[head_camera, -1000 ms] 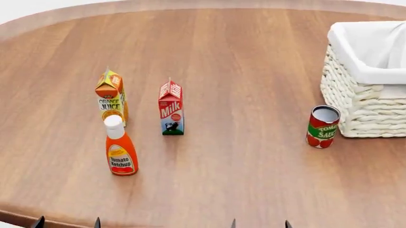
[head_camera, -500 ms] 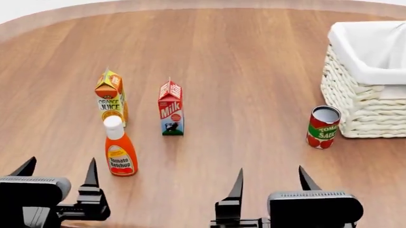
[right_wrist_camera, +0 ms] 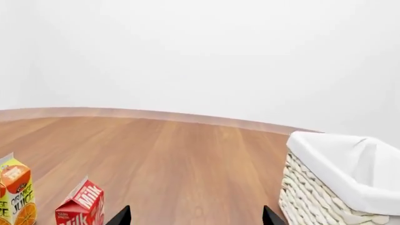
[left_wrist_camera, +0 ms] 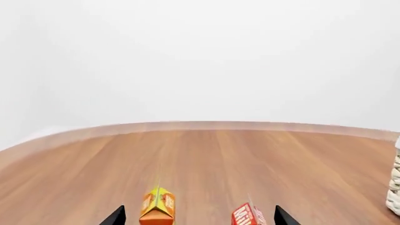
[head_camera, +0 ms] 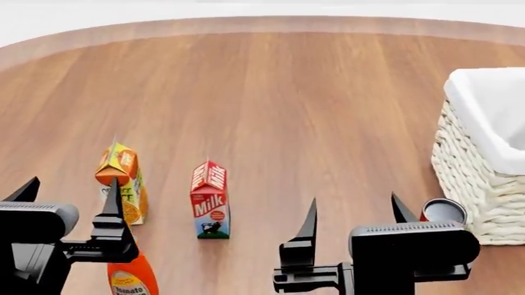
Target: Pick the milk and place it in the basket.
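A: Milk carton (head_camera: 210,200) upright on the wooden desk (head_camera: 287,104), just right of the orange juice carton (head_camera: 120,183). Not touching it.

B: Yep. Tomato ketchup bottle (head_camera: 132,277) nearer the front edge, partly hidden behind the left end effector (head_camera: 69,200). Spread wide, empty.

A: Same for the right end effector (head_camera: 353,217), fingers wide apart, gripping nothing, hovering near the front edge, right of the milk.

B: Wicker basket (head_camera: 471,172) with white lining far right, well apart from the milk. Can (head_camera: 443,211) just beside its front corner, mostly hidden by the right arm.

A: Right wrist view: milk and basket at opposite edges, bare wood between.
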Controlling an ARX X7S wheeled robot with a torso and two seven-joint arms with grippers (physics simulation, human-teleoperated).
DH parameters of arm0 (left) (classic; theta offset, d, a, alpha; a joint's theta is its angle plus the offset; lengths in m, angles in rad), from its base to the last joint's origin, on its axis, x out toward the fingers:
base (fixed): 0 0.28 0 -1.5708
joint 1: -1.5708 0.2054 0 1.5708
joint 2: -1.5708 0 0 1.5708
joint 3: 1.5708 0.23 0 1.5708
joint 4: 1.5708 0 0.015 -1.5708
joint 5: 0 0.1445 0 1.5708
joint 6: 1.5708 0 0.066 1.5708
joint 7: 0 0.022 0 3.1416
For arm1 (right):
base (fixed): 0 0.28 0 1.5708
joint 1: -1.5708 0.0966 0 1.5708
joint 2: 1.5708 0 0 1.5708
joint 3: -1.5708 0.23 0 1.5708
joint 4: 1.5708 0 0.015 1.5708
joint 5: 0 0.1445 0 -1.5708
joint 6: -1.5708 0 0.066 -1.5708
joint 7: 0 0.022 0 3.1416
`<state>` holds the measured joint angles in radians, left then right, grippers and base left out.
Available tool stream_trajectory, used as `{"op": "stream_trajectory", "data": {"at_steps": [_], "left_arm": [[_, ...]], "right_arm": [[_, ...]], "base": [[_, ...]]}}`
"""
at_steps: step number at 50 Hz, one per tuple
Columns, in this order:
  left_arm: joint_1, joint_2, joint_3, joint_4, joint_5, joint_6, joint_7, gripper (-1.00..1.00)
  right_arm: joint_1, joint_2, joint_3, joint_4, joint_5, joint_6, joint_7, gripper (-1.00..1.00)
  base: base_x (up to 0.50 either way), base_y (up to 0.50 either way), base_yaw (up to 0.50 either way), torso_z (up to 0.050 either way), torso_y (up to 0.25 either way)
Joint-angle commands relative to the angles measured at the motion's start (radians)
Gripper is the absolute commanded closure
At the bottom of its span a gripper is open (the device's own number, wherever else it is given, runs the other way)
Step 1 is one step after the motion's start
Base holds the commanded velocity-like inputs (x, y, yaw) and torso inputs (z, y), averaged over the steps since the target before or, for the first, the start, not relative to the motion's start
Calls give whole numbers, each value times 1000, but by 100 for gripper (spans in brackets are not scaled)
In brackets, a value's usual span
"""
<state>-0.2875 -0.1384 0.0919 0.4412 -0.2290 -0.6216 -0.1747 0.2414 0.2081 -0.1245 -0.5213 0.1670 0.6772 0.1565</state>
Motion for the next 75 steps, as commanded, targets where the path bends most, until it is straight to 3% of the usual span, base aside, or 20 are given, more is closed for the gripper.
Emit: {"op": "stream_trajectory", "data": {"at_steps": [1, 53, 61, 69, 75], "left_arm": [[-14, -7, -3, -1, -17, -8, -6, -100], [-6, -36, 25, -16, -36, 30, -36, -100], [-6, -40, 28, -23, -39, 35, -40, -100], [-10, -45, 27, -23, -47, 32, -44, -100], [-13, -49, 27, -19, -49, 32, -49, -100]], "right_arm": [[11, 5, -1, 5, 9, 13, 3, -100], [30, 14, -23, 34, 33, 4, 24, -100], [33, 15, -28, 35, 47, 17, 20, -100], [84, 27, -42, 46, 138, 141, -59, -100], [110, 70, -40, 49, 290, 173, -249, -100]], "base": [[500, 0, 0, 0, 0], [500, 0, 0, 0, 1], [43, 0, 0, 0, 0], [0, 0, 0, 0, 0], [0, 0, 0, 0, 0]]}}
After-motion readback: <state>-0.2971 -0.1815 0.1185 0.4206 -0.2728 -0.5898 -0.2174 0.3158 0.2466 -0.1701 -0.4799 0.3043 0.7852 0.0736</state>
